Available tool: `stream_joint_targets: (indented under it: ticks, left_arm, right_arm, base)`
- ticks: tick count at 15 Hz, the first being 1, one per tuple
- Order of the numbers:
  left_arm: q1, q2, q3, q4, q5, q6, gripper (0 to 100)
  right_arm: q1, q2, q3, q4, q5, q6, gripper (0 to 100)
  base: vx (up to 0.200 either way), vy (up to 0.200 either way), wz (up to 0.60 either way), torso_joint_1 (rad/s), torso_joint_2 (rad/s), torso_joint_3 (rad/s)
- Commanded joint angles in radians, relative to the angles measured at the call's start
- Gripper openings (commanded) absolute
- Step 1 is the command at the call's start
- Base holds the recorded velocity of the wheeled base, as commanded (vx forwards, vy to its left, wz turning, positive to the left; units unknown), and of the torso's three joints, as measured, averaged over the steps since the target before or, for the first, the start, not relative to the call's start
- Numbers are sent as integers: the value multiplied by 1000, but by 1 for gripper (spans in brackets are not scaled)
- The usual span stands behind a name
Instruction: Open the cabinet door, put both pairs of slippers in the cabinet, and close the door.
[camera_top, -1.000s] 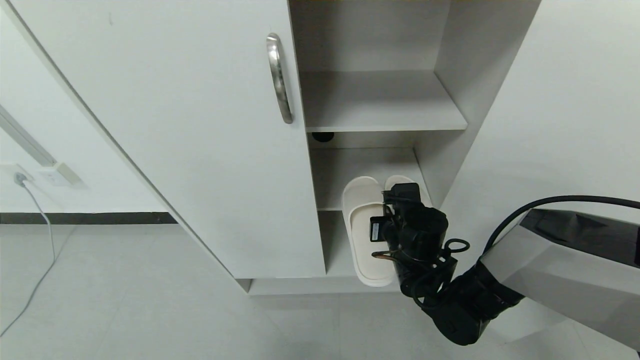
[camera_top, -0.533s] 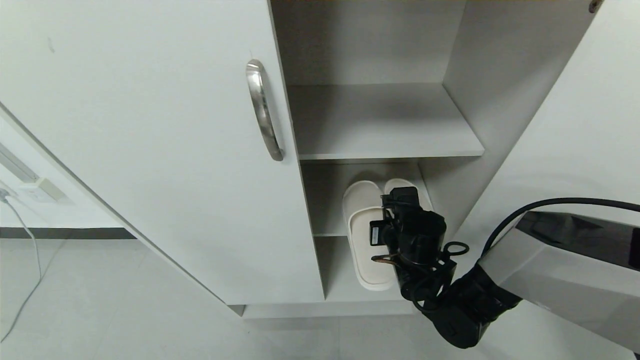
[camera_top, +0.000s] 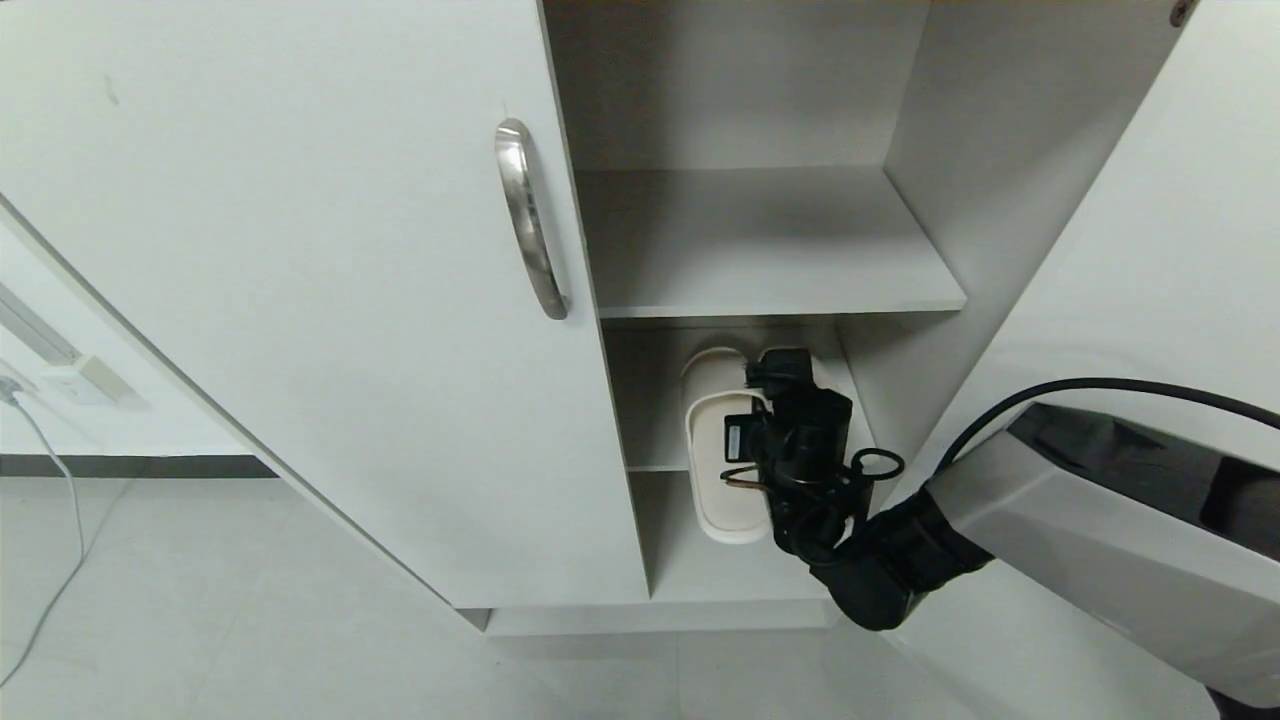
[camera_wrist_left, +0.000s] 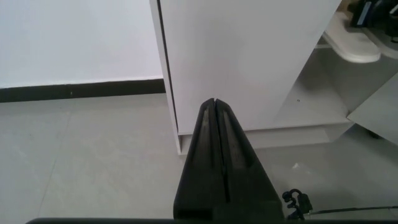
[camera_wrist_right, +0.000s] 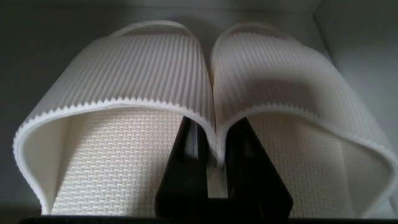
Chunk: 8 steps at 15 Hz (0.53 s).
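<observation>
Right wrist view: the right hand (camera_wrist_right: 213, 146) grips the inner edges of the white ribbed rubber slippers (camera_wrist_right: 134, 81), toes pointing straight away from it, onto the white cabinet shelf (camera_top: 652, 415).

I logged upper shelf (camera_top: 770, 240) mid-frame | lower shelf (camera_top: 650, 420) below it, slippers (camera_top: 712, 470) partly over it | floor (camera_top: 250, 620) at bottom, cable (camera_top: 48, 600) lay lower left

My right hand (camera_top: 778, 364) and the white ribbed slippers (camera_top: 712, 450) fill the low compartment (camera_top: 650, 400); closed white cabinet door (camera_top: 300, 260) on its left, white shelf board (camera_top: 770, 250) overhead.
</observation>
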Motion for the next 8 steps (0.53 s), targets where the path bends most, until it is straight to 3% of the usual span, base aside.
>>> stream_joint_targets:
  ticks: [1,5,8]
  left_arm:
    - [0,0,0,0,0,0,0]
    - [0,0,0,0,2,-2,0]
    - [0,0,0,0,2,-6,0]
  right_arm:
    - [-21,40,-78,32,3,4,0]
    - [-55,78,-257,145,16,4,0]
    - [-60,84,-319,204,40,4,0]
  base:
    - [0,0,0,0,0,0]
    - [0,0,0,0,0,0]
    - [0,0,0,0,0,0]
